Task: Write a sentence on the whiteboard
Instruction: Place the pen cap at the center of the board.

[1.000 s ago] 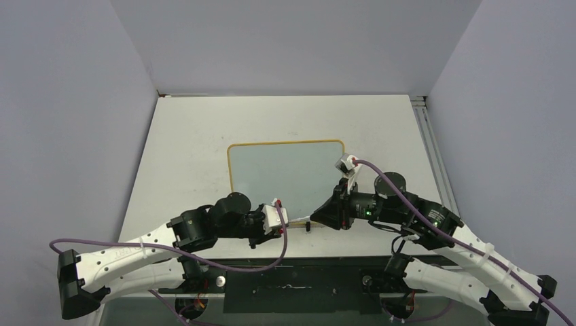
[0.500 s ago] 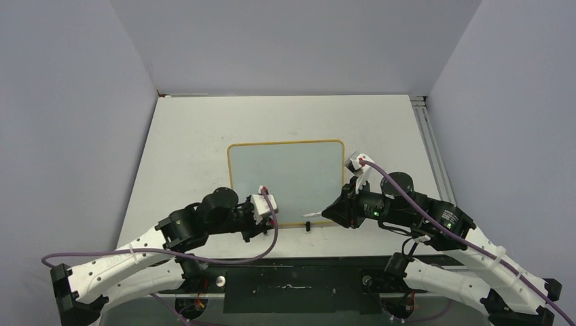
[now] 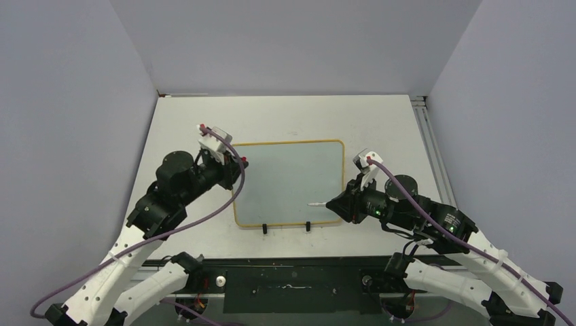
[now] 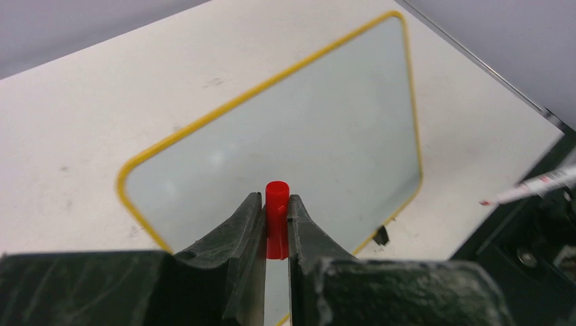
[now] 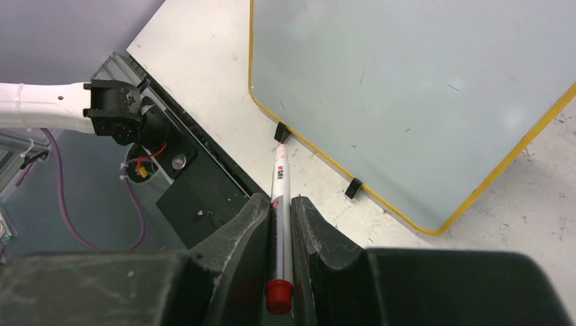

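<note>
White table (image 3: 190, 122), pale glossy yellow-framed whiteboard (image 3: 289, 180) — left jaws pinching red cap (image 4: 276, 204), right jaws pinching marker (image 5: 281, 197).

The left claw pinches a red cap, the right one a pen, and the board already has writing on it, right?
The whiteboard is blank, as the left wrist view shows. The left gripper does pinch the red cap, the right gripper the pen.

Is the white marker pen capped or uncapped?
Uncapped: the pen shows a bare red tip; left pincer holds the red plastic cap.
</note>
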Available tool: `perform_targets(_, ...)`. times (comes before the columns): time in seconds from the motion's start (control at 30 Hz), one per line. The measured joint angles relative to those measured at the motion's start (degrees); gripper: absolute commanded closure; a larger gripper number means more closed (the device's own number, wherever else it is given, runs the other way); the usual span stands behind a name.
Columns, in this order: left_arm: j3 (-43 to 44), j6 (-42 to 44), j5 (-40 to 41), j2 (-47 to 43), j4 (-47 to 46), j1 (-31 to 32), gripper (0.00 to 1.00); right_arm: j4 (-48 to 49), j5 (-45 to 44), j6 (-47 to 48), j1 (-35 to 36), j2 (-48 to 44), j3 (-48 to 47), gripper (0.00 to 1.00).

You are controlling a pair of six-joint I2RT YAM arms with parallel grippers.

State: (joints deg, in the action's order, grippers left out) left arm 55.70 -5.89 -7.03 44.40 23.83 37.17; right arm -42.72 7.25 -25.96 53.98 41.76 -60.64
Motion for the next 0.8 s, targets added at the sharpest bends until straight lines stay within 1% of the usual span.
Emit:
perform_targets(0.1,0.7,-2.6,1.4,0.7,0.2,-8.2,1.00,0.6,-0.5,-0.1,0.0,-0.5,1.3,0.95)
perform_targets(0.3,0.7,-6.8,1.2,0.7,1.9,-25.5,1.00,1.9,-0.9,-0.2,0.0,-0.7,2.4,0.95)
perform_targets(0.37,0.5,-8.0,1.1,0.7,2.3,-30.4,1.00,2.6,-0.9,-0.2,0.0,-0.7,2.9,0.95)
perform_targets(0.43,-1.4,-9.6,0.8,0.6,1.6,-35.9,1.00,3.4,-0.8,-0.1,0.0,-0.7,3.6,0.95)
perform_targets(0.5,-5.1,-11.3,0.4,0.7,1.2,-41.4,1.00,3.8,-0.8,0.0,0.0,-0.7,4.1,0.95)
perform_targets(0.6,-9.9,-13.3,-0.3,3.3,1.3,-45.8,1.00,4.2,-0.8,0.2,0.0,-0.6,4.5,0.95)
perform_targets(0.8,-16.2,-14.9,-1.8,9.9,1.5,-46.6,1.00,6.4,-0.7,0.9,0.0,-1.1,6.2,0.95)
